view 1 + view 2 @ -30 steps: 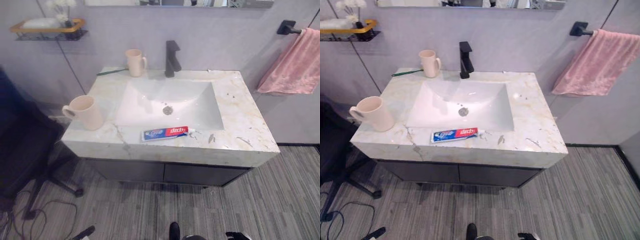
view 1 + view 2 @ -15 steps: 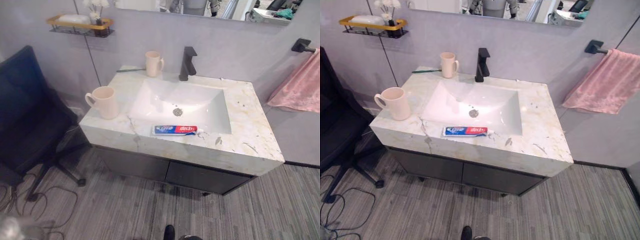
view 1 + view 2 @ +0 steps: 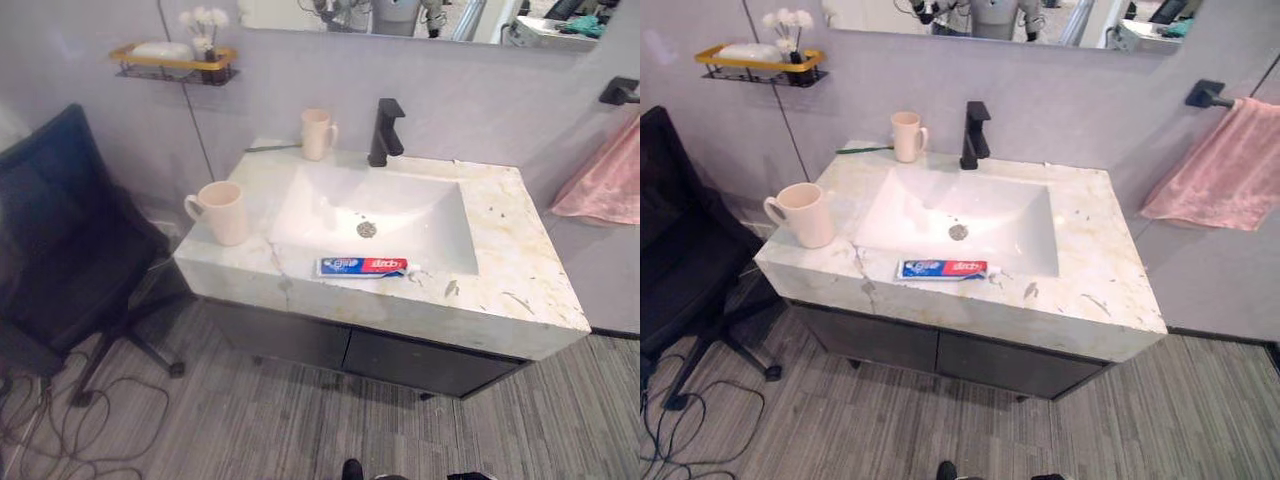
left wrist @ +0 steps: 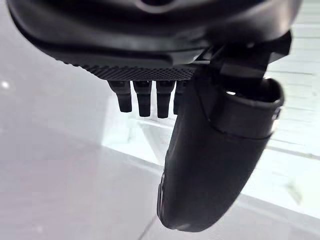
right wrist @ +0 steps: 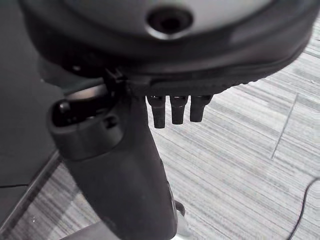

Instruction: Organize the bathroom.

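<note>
A pale marble vanity countertop with a white rectangular sink basin set into it stands against a grey wall. On it are two cream ceramic mugs: the larger mug stands upright near the left edge with its handle pointing left, and the smaller mug stands upright at the far edge, left of the matte black faucet, with its handle pointing right. There is one blue, red and white toothpaste tube, lying flat on the near rim of the countertop, just in front of the basin. Its long axis runs left to right, roughly parallel to the counter's near edge, with the capped end pointing right. One thin green toothbrush lies flat at the far left corner, just left of the smaller mug, its long axis also running left to right.

On the wall to the far left hangs one yellow-rimmed wire shelf carrying a white flower bunch. One pink towel hangs on the right. A black office chair stands on the floor left of the vanity.

The left hand shows in its wrist view with fingers hanging straight and relaxed, holding nothing. The right hand is likewise loose and empty, above grey striped flooring.
</note>
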{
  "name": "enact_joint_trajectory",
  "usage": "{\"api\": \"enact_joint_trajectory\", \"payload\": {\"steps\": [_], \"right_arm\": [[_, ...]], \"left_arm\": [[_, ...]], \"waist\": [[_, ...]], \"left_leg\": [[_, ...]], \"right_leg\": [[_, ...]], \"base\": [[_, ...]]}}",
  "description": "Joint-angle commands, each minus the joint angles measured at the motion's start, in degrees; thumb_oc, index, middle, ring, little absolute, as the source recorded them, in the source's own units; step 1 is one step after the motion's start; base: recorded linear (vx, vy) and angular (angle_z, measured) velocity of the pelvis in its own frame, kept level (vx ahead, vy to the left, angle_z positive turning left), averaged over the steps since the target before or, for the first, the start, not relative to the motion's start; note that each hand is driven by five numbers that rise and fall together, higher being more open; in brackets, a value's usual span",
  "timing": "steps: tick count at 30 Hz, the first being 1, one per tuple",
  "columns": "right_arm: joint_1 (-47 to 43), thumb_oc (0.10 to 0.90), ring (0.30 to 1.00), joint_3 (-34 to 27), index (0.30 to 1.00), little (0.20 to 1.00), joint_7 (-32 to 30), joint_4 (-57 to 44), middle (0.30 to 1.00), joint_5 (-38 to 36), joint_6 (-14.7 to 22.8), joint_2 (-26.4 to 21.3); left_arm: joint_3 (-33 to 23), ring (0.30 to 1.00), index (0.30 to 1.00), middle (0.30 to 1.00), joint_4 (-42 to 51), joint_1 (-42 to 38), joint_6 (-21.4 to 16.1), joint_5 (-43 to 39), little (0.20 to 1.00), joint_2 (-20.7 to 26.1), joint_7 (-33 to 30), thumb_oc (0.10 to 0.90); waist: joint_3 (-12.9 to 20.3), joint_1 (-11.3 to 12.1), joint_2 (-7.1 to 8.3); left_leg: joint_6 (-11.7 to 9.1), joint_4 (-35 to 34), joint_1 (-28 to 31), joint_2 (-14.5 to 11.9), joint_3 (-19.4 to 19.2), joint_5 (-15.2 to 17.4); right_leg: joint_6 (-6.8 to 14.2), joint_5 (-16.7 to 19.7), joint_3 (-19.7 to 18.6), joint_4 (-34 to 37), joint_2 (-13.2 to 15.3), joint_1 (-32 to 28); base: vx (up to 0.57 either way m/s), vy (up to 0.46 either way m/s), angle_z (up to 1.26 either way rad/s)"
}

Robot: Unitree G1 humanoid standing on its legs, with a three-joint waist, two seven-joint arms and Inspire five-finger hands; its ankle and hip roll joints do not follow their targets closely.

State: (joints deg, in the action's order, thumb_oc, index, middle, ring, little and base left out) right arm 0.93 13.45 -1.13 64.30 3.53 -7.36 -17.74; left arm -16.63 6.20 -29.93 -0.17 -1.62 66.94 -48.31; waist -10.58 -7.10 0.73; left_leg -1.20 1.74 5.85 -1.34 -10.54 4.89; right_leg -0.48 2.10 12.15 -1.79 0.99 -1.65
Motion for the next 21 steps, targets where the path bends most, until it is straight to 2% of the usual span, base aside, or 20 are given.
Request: {"api": "enact_joint_trajectory", "payload": {"steps": [1, 3, 4, 6, 8, 10, 11, 16, 20, 21], "right_arm": [[-1.09, 0.800, 0.900, 0.58, 0.900, 0.900, 0.37, 3.52, 0.900, -1.62, -4.54, -3.71], [-2.45, 0.800, 0.900, 0.77, 0.900, 0.900, 0.86, 5.78, 0.900, -1.67, -7.66, -4.11], [-2.63, 0.800, 0.900, 0.75, 0.900, 0.900, 1.06, 5.96, 0.900, -1.61, -7.88, -4.10], [-3.17, 0.800, 0.900, 0.89, 0.900, 0.900, 1.39, 6.63, 0.900, -1.56, -8.55, -4.07], [-3.68, 0.800, 0.900, 1.13, 0.900, 0.900, 1.81, 6.94, 0.900, -2.05, -9.17, -4.27], [-3.81, 0.800, 0.900, 1.13, 0.900, 0.900, 1.96, 7.28, 0.900, -2.05, -9.23, -4.31], [-3.88, 0.800, 0.900, 1.27, 0.900, 0.900, 2.03, 7.58, 0.900, -2.27, -9.47, -4.21], [-3.50, 0.800, 0.900, 1.40, 0.900, 0.900, 2.57, 8.26, 0.900, -1.74, -10.13, -3.50], [-3.11, 0.800, 0.900, 1.74, 0.900, 0.900, 2.61, 8.48, 0.900, -1.78, -10.29, -3.25], [-2.90, 0.800, 0.900, 1.99, 0.900, 0.900, 2.73, 8.79, 0.900, -1.49, -10.16, -3.11]], "left_arm": [[4.34, 0.900, 0.900, 0.900, -2.06, -3.12, 2.00, 2.71, 0.900, 8.23, 9.95, 0.800], [14.31, 0.900, 0.900, 0.900, -5.99, -10.97, 4.31, 1.52, 0.900, 12.54, 17.92, 0.800], [16.36, 0.900, 0.900, 0.900, -6.66, -12.63, 4.36, 1.34, 0.900, 13.03, 18.79, 0.800], [24.02, 0.900, 0.900, 0.900, -8.91, -18.88, 3.41, 0.36, 0.900, 15.06, 24.54, 0.800], [31.37, 0.900, 0.900, 0.900, -9.52, -24.84, 3.80, -0.91, 0.900, 15.81, 29.65, 0.800], [36.34, 0.900, 0.900, 0.900, -10.11, -29.22, 3.85, -1.68, 0.900, 15.63, 32.03, 0.800], [41.97, 0.900, 0.900, 0.900, -10.30, -34.36, 4.89, -2.44, 0.900, 15.15, 34.72, 0.800], [52.36, 0.900, 0.900, 0.900, -11.36, -43.96, 5.91, -1.34, 0.900, 12.33, 42.53, 0.800], [55.59, 0.900, 0.900, 0.900, -11.92, -46.84, 6.75, 0.34, 0.900, 10.94, 45.62, 0.800], [57.54, 0.900, 0.900, 0.900, -13.08, -48.49, 6.32, 1.11, 0.900, 9.92, 48.67, 0.800]], "waist": [[5.76, -1.48, -1.83], [5.95, -1.69, -2.84], [5.93, -1.69, -2.90], [5.94, -1.65, -3.15], [6.04, -1.64, -3.30], [6.11, -1.63, -3.22], [6.19, -1.66, -3.11], [6.35, -1.86, -2.35], [6.27, -2.24, -2.15], [6.22, -2.62, -2.24]], "left_leg": [[0.33, 4.47, -1.06, -0.68, -2.99, 1.46], [0.68, 4.32, -0.62, -0.38, -3.32, 1.63], [0.73, 4.38, -0.62, -0.35, -3.39, 1.66], [0.84, 4.76, -0.74, -0.28, -3.73, 1.83], [0.96, 5.14, -1.12, -0.21, -3.89, 1.85], [1.09, 5.37, -1.31, -0.13, -3.96, 1.96], [1.19, 5.50, -1.46, -0.07, -4.07, 2.01], [1.35, 5.63, -1.94, 0.03, -4.34, 1.79], [1.51, 5.78, -2.27, 0.18, -4.40, 1.84], [1.59, 5.84, -2.35, 0.23, -4.58, 1.84]], "right_leg": [[8.37, -3.13, -4.29, -1.35, 0.56, -0.13], [9.02, -2.84, -4.54, -1.44, 0.73, -0.22], [9.11, -2.79, -4.56, -1.47, 0.76, -0.21], [9.45, -2.61, -4.79, -1.58, 0.89, -0.08], [9.70, -2.48, -5.09, -1.69, 0.90, 0.14], [9.84, -2.40, -5.28, -1.69, 0.91, 0.23], [10.07, -2.25, -5.46, -1.67, 0.91, 0.36], [10.64, -1.61, -6.04, -1.49, 0.77, 0.79], [10.87, -1.44, -6.34, -1.53, 0.75, 1.15], [10.98, -1.29, -6.48, -1.57, 0.73, 1.34]], "base": [[-0.01, 0.023, -0.05], [-0.01, 0.036, -0.08], [-0.01, 0.035, -0.10], [0.00, 0.027, -0.09], [-0.01, 0.015, -0.06], [0.00, 0.004, -0.02], [0.00, 0.008, -0.05], [0.00, 0.000, -0.06], [0.00, -0.001, -0.02], [0.00, 0.000, 0.00]]}}
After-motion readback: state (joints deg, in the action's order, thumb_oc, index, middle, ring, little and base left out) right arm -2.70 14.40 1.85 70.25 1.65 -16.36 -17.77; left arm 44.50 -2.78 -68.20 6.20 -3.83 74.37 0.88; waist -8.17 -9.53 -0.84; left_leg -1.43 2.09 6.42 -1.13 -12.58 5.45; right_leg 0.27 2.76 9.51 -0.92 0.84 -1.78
